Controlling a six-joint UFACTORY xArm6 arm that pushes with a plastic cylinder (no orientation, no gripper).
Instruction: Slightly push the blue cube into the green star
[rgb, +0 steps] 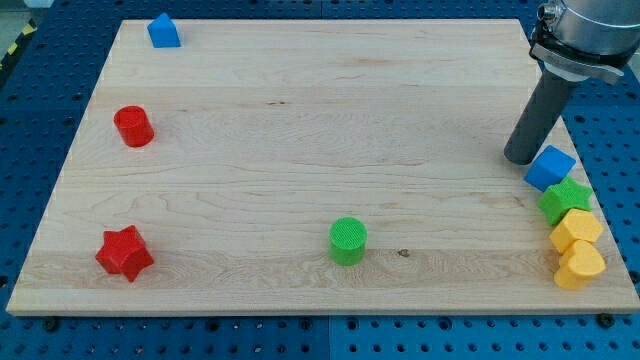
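The blue cube lies near the board's right edge. The green star lies just below it, touching or almost touching its lower side. My tip rests on the board just to the left of the blue cube's upper corner, very close to it; the dark rod rises from there to the view's top right.
A yellow hexagon-like block and a yellow heart-like block lie in a row below the green star. A green cylinder is at bottom centre. A red star, a red cylinder and a blue triangular block are on the left.
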